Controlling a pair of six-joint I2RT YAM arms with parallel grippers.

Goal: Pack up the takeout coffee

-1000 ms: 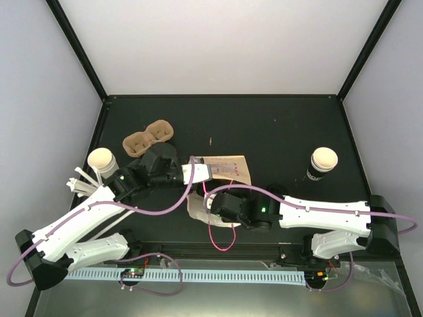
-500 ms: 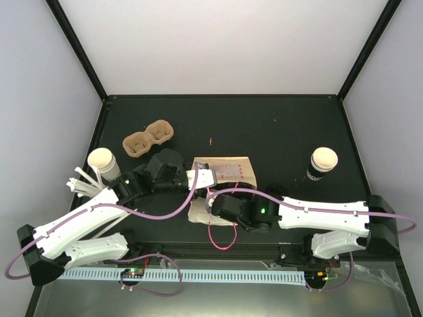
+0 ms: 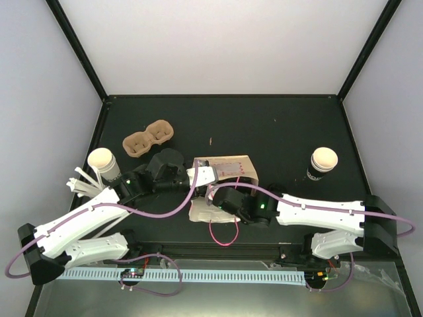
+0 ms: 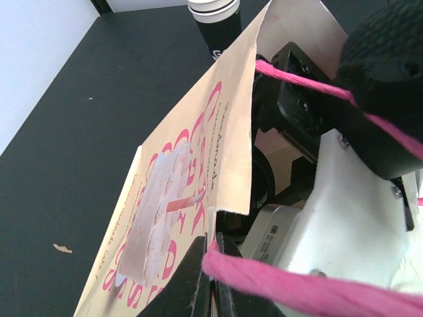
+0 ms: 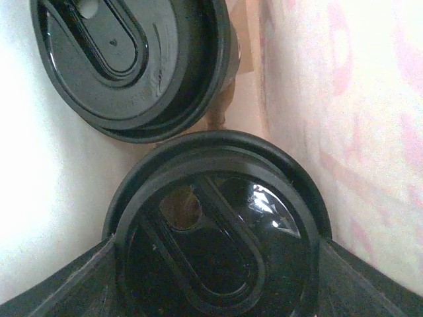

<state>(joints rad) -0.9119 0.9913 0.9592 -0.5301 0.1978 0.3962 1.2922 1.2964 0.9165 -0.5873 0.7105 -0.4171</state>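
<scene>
Two paper coffee cups stand on the black table, one at the left and one at the right; the right one also shows in the left wrist view. The brown pulp tray lies empty at the back left. A tan paper bag with pink print lies mid-table. My left gripper is shut on the bag's rim by its pink rope handle, holding the mouth up. My right gripper is inside the bag, its fingers flanking a black lid. A second black lid lies further in.
White plastic pieces lie by the left cup. The bag's near side looks pale, and a pink handle loop hangs toward the table's front edge. A small crumb lies behind the bag.
My left gripper has shifted right and raised the bag's rim, so the mouth stands more open. My right gripper has pushed forward, deeper into the bag.
</scene>
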